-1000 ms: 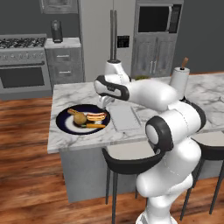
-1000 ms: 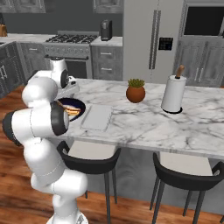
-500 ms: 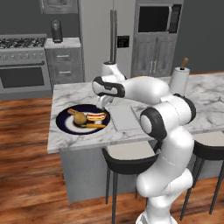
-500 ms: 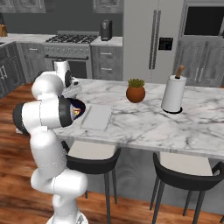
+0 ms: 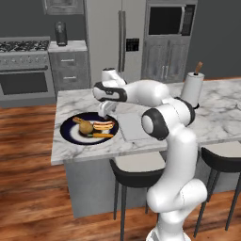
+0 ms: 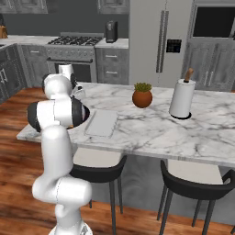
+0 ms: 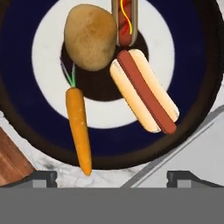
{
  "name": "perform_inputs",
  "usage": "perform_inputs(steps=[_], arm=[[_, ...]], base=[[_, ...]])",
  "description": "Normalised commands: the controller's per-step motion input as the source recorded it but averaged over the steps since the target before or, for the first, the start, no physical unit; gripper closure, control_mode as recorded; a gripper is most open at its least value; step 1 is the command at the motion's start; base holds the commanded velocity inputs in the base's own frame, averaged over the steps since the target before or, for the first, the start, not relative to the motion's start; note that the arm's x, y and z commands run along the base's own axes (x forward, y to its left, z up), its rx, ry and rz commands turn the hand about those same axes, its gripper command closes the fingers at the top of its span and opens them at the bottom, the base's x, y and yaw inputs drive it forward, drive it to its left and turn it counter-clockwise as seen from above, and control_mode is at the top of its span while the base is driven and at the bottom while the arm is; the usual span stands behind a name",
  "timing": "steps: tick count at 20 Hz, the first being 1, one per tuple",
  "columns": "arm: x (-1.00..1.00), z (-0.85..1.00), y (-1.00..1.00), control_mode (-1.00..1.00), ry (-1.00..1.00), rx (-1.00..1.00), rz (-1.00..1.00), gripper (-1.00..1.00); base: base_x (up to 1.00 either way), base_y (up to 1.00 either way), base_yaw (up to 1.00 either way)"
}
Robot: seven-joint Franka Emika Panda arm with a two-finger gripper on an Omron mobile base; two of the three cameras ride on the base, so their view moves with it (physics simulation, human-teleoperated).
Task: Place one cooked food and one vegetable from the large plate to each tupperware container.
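— While the left base view showed the whole counter, what did the hand view add?

— It showed the food clearly. On the large plate lay a potato, a carrot with its tip over the rim, a hot dog and a second hot dog cut by the top edge. In the left base view these were small shapes on the large plate.

— And the tupperware container?

— In the left base view the tupperware container lay just beside the plate, on the marble counter. The right base view showed it flat, with a potted plant and a paper towel roll farther along; there the arm hid most of the plate.

— How stood the fingers?

— The gripper hung over the plate's right edge. Its fingertips were spread wide apart, holding nothing and touching nothing.
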Motion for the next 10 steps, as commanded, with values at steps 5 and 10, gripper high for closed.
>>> perform_inputs(steps=[5,10], arm=[[0.36,-0.35,0.30,-1.00,0.03,-0.07,0.00,-1.00],[0.48,-0.51,0.04,-1.00,-0.02,-0.04,0.01,-1.00]], base=[[0.00,0.00,0.00],[0.00,0.00,0.00]])
